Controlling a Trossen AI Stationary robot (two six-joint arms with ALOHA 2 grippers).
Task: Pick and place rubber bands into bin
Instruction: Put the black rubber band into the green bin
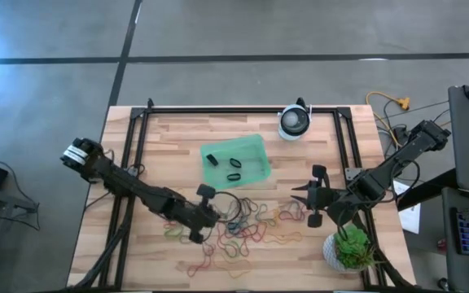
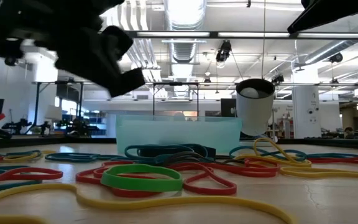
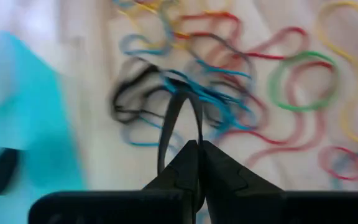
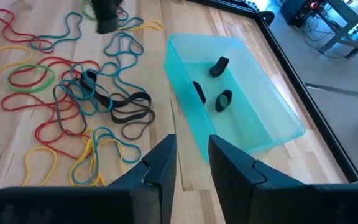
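Observation:
Many rubber bands (image 1: 247, 229) in red, yellow, green, blue and black lie tangled on the wooden table, near its front. The translucent green bin (image 1: 234, 159) stands behind them with three black bands (image 4: 219, 84) inside. My left gripper (image 3: 197, 146) hovers over the left part of the pile, shut on a thin dark band (image 3: 180, 115). In the low view it is the dark mass (image 2: 120, 74) at the upper left. My right gripper (image 4: 191, 163) hangs open above the table to the right of the pile, pointing toward the bin's near corner, with nothing between its fingers. My left gripper pinches the thin dark band at one end of its loop (image 3: 194, 138), between its shut fingertips, slanting down from the table's left. The band runs out from the tips as a narrow drawn-out loop toward the pile. The blur hides whether its far end is clear of the other bands.
A round white device (image 1: 294, 122) stands at the far edge behind the bin. A green plant in a white pot (image 1: 350, 248) sits at the near right corner beside my right arm. Black frame rails (image 1: 137, 146) border the table.

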